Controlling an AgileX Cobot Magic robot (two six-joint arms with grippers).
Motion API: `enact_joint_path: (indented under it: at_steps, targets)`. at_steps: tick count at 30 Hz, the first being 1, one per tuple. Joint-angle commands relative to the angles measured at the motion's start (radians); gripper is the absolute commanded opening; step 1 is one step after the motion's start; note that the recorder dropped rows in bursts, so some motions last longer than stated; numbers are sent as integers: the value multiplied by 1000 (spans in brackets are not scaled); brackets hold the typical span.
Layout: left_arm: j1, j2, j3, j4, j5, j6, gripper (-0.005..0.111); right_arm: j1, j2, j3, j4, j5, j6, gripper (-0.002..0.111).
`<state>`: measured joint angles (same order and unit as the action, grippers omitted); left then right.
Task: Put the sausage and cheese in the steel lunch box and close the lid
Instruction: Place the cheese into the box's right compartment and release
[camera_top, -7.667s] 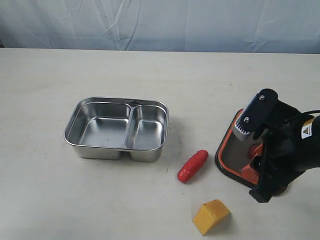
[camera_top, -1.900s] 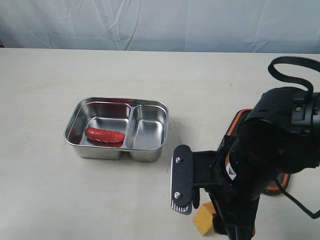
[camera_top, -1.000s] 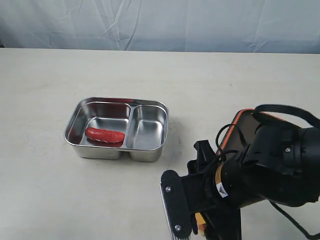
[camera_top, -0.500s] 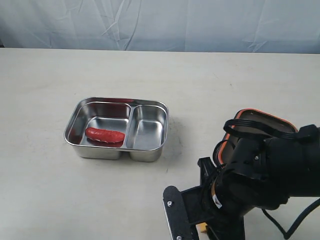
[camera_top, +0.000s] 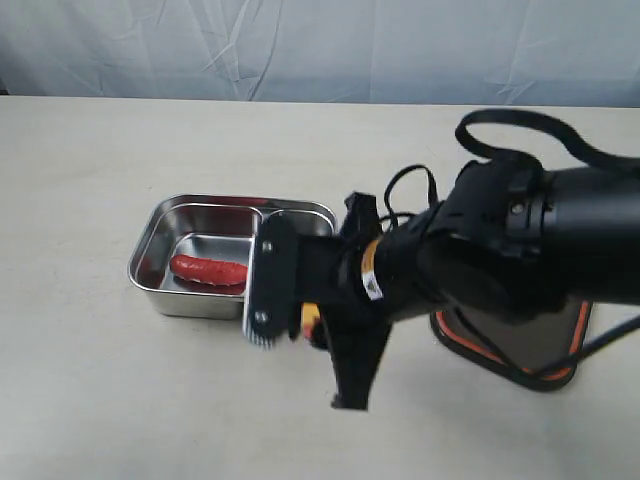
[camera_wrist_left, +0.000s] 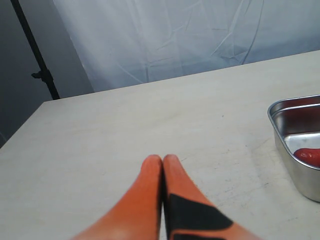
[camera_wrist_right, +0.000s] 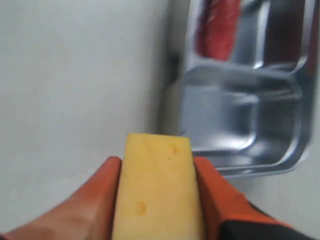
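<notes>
step: cheese (camera_wrist_right: 155, 195) is held beside steel lunch box (camera_top: 150, 270) | right gripper (camera_wrist_right: 156, 167) clamped on it; left gripper (camera_wrist_left: 162, 162) pinched together | next: release over empty compartment (camera_wrist_right: 225, 115) is required

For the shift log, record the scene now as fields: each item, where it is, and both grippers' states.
sausage: lying in the larger compartment of the steel lunch box
cheese: clamped in the right gripper, just outside the box, not in it
smaller compartment: empty
lid: flat on the table, off the box, to its right in the exterior view
left gripper: shut, holding nothing
</notes>
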<state>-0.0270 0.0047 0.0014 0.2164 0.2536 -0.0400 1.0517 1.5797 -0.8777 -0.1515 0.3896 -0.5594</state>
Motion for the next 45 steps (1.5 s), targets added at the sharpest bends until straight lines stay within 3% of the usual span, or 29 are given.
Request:
enact_joint_path:
  at_steps: [1,6,14,15,19,22,26,32,38,45]
  targets:
    - [-5,-5,-1,6,-14,-3,0,-114,76,-101,-19,-249,191,0]
    - [-5,-5,-1,6,-14,-3,0,-156,261,-186,31,-330,275,0]
    - [-5,-5,-1,6,-14,-3,0,-156,321,-195,123,-358,283,3]
    - [-5,-5,-1,6,-14,-3,0,-156,319,-195,133,-360,283,7]
    - [-5,-5,-1,6,-14,-3,0,-156,319,-195,152,-365,283,52]
    - [-5,-5,-1,6,-14,-3,0,-156,314,-195,196,-346,288,73]
    - [-5,-5,-1,6,-14,-3,0,-156,290,-195,234,-256,293,68]
    - [-5,-5,-1,6,-14,-3,0,-156,177,-195,224,44,308,42]
    - [-5,-5,-1,6,-14,-3,0,-156,59,-148,22,330,476,42]
    - [-5,-5,-1,6,-14,-3,0,-156,-37,56,-207,366,709,42]
